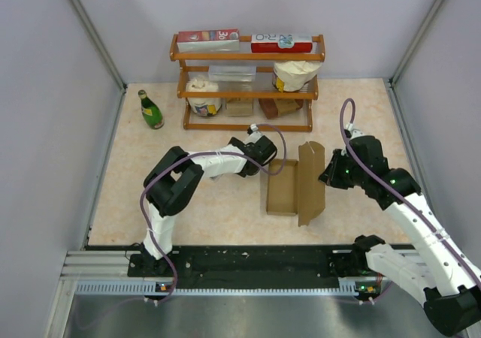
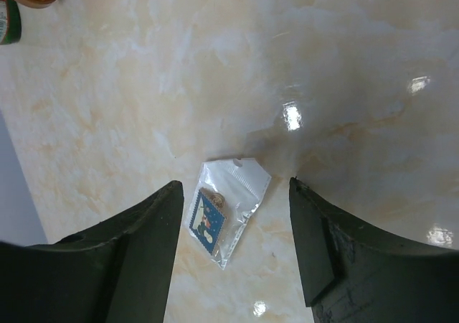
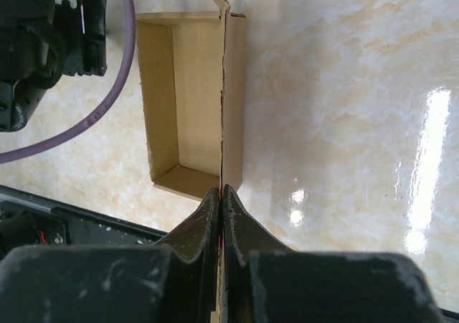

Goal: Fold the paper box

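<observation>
The paper box (image 1: 284, 188) is plain brown cardboard, standing as an open shallow tray in the middle of the table. Its lid flap (image 1: 310, 180) rises upright along the right side. My right gripper (image 1: 328, 174) is shut on the flap's edge. In the right wrist view the closed fingertips (image 3: 221, 192) pinch the thin cardboard, with the box's (image 3: 193, 93) hollow beyond them. My left gripper (image 1: 263, 152) hovers just left of the box's far end. It is open (image 2: 235, 186) above the table, with nothing between its fingers.
A small clear bag with a blue stamp-like pin (image 2: 215, 215) lies on the table under the left gripper. At the back stands a wooden shelf (image 1: 248, 82) with cartons and tubs, and a green bottle (image 1: 150, 109) stands to its left. Grey walls close in both sides.
</observation>
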Robot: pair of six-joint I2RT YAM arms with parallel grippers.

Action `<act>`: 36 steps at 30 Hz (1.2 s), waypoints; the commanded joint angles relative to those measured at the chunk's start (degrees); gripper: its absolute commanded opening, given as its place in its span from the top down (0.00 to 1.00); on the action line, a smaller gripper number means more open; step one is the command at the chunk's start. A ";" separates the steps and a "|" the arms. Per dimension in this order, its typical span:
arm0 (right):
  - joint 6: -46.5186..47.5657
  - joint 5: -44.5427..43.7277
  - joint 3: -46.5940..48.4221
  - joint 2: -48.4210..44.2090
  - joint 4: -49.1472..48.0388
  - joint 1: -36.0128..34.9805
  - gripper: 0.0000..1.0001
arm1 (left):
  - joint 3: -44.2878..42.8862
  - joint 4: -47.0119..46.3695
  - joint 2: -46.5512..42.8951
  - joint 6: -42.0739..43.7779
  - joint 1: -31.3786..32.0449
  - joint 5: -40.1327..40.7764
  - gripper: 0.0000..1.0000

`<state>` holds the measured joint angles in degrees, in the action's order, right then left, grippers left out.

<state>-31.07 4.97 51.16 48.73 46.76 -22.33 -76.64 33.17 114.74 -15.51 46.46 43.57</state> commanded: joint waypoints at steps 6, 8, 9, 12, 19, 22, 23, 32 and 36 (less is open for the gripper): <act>0.04 0.21 3.42 -0.30 -0.09 0.44 1.00 | -1.49 5.50 2.94 -1.81 0.48 5.12 0.40; 0.13 0.56 3.42 -0.30 -0.18 0.44 1.00 | -1.67 6.03 3.91 -1.89 0.48 5.99 0.41; 0.13 0.65 3.42 -0.30 -0.18 0.44 1.00 | -1.76 6.29 4.26 -1.98 0.39 6.52 0.42; 0.22 0.83 3.42 -0.57 -0.27 0.36 1.00 | -1.93 6.47 4.97 -1.72 0.39 7.66 0.44; 0.48 1.79 3.42 -0.56 -0.53 0.44 1.00 | -3.60 6.73 7.25 -0.58 0.39 9.16 0.53; 0.57 1.88 3.25 -0.65 -0.53 0.44 1.00 | -3.95 6.73 7.78 0.04 0.39 9.43 0.62; 0.57 1.88 3.34 -0.83 -0.53 0.36 1.00 | -3.95 6.73 7.87 0.13 0.39 9.43 0.66; 0.66 2.23 3.07 -1.18 -0.62 0.44 1.00 | -3.60 6.73 8.49 0.83 0.30 11.01 1.00; 0.75 2.41 3.07 -1.27 -0.80 0.44 1.00 | -2.73 6.47 7.35 0.48 0.21 11.10 1.00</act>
<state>-31.05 6.83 51.83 48.75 47.20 -22.33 -79.44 39.24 123.04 -14.61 46.94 53.93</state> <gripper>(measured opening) 0.008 0.009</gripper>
